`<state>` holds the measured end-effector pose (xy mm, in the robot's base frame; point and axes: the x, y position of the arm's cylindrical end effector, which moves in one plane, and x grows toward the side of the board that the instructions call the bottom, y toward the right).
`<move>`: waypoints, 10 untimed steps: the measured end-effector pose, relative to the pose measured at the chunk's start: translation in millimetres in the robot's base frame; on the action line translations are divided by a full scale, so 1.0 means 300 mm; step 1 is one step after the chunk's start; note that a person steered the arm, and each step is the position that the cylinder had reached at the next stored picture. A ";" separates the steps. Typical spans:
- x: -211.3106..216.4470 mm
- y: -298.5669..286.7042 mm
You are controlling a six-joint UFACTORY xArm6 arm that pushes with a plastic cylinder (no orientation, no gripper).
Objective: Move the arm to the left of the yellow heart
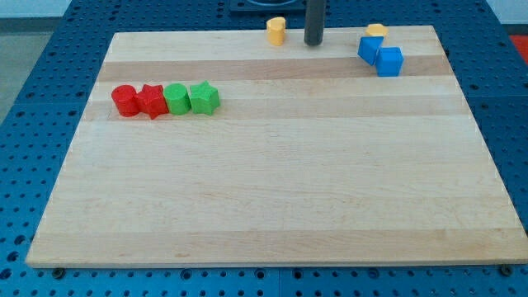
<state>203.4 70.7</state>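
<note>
My tip (314,43) rests on the wooden board (272,181) near its top edge. A yellow block (275,30), perhaps the heart, stands just to the view's left of the tip, a small gap apart. A second yellow block (375,30) sits further to the view's right, partly hidden behind a blue block (370,49). I cannot make out either yellow block's shape for sure. The tip lies between the two yellow blocks and touches neither.
A second blue block (389,62) touches the first at the top right. At the left, a row runs: red cylinder (124,100), red star (152,101), green cylinder (176,98), green star (204,97). A blue perforated table surrounds the board.
</note>
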 end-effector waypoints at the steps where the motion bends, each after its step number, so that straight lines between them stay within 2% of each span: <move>1: -0.038 -0.026; 2: -0.029 -0.174; 4: 0.244 -0.256; 6: 0.238 -0.151; 7: 0.246 -0.178; 8: 0.277 -0.410; 9: 0.241 -0.611; 10: 0.209 -0.684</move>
<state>266.2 -134.5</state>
